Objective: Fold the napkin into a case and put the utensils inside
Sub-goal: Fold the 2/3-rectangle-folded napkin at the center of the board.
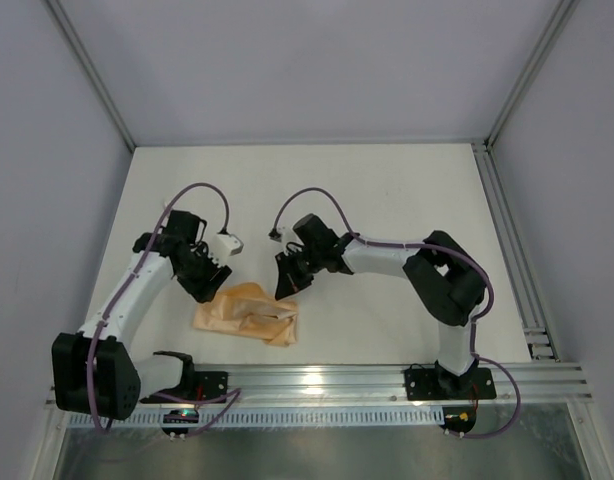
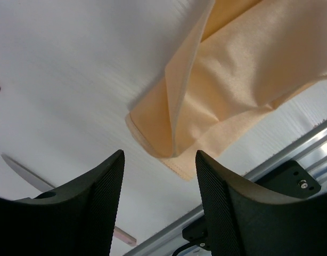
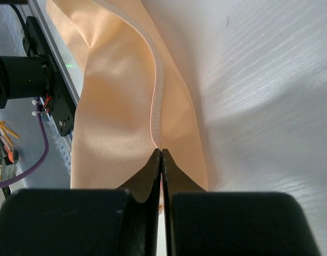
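Peach-orange cloth napkin (image 1: pixel 245 315) is found lying loosely doubled over on the white table (image 1: pixel 387 200), just beyond the ribbed aluminium rail (image 1: pixel 327 380) to which both arm bases are bolted, and roughly between the two arms. No narrow case has yet been formed. The cloth is slack, and one hemmed corner is turned toward the rail on its left side.

Over that left corner the left gripper (image 2: pixel 159 160) is held with its black ribbed fingers (image 2: pixel 102 192) well apart and nothing between them. It is judged to be poised there so that the corner can be taken or pinned when the fold is laid.

The utensils are only partly seen, in the left wrist view, as a grey metal blade tip (image 2: pixel 25 173) and a pale pink handle end (image 2: pixel 123 236). They lie on the table apart from the cloth, and are judged to be to its left. In the overhead view they are hidden beneath the left arm. None has been placed inside anything.

Slightly farther off, at the far right edge of the cloth, the right gripper (image 3: pixel 161 154) is pressed together on the stitched hem, which runs straight into its closed tips. The edge is taken to be pinched so that it can be drawn across and a crease set. Slack in the soft cloth could let the fold be laid crooked.

Farther off again, the table runs to the grey back wall (image 1: pixel 307 70).
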You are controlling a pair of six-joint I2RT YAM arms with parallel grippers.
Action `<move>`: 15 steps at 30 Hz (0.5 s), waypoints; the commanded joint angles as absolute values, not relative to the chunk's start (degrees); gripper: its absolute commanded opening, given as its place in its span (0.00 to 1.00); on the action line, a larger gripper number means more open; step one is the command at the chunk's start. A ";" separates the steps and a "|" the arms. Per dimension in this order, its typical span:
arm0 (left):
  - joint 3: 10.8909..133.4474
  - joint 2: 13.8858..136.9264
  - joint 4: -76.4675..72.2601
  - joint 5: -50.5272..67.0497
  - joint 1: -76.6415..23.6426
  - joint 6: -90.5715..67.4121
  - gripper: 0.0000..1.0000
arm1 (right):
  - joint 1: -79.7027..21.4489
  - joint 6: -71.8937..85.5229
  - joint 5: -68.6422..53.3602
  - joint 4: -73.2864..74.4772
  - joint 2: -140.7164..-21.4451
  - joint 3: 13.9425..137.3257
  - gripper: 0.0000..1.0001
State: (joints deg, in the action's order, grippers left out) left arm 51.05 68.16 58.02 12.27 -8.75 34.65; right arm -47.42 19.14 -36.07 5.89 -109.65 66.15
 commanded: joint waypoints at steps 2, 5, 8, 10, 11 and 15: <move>50.89 70.66 49.66 9.58 -8.70 30.76 0.55 | -47.64 17.23 -36.21 7.21 -105.38 68.64 0.03; 49.58 70.93 48.61 9.76 -8.61 31.63 0.45 | -47.72 16.79 -36.82 7.29 -104.15 68.82 0.03; 47.47 70.93 48.69 9.58 -8.61 32.78 0.25 | -48.16 16.26 -38.14 7.29 -103.36 68.90 0.03; 46.76 70.58 49.13 8.88 -8.61 33.05 0.13 | -48.51 15.65 -38.76 7.29 -103.01 68.99 0.03; 46.32 70.32 49.30 8.79 -8.70 33.22 0.10 | -49.04 15.38 -38.93 7.21 -102.66 68.99 0.03; 45.71 69.00 50.18 7.48 -8.70 34.27 0.00 | -50.97 14.68 -40.43 6.24 -102.66 68.91 0.03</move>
State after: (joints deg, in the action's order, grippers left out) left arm 46.04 70.91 50.59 8.75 -8.75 33.41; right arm -49.08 16.43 -38.13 7.55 -105.65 66.98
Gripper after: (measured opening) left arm 0.018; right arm 0.033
